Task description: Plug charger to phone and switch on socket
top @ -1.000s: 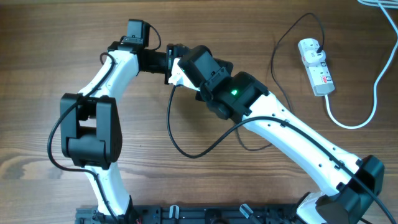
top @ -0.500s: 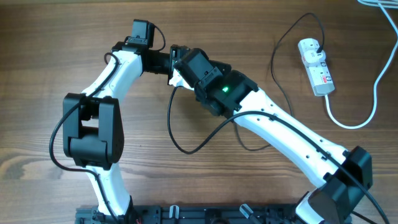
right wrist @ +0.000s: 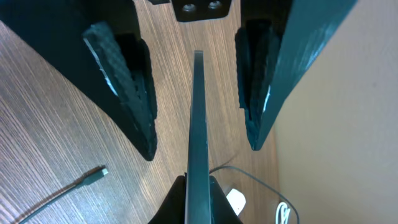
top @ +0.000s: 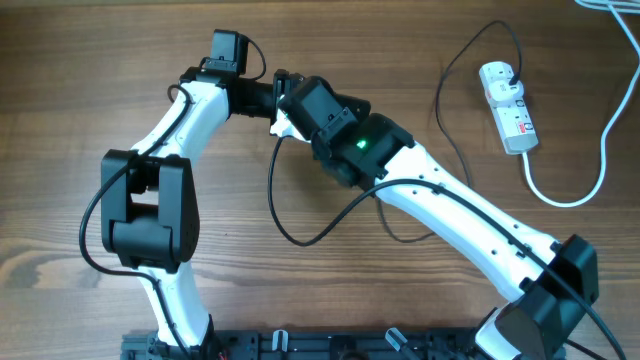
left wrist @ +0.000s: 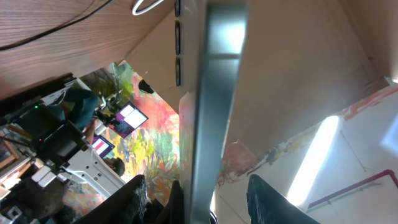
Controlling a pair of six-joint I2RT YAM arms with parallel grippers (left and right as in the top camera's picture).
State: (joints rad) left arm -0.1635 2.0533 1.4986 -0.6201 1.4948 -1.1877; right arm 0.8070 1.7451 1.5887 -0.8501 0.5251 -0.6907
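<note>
Left arm [top: 190,110] meets right arm [top: 470,215]; left fingers [left wrist: 261,198] parted, right fingers [right wrist: 173,208] pinched together

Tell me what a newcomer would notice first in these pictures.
First, at the upper middle of the overhead view, the right gripper pinches the phone edge-on while the left gripper stands open around it. Then the white socket at the upper right, and the charger plug lying loose on the table.
</note>
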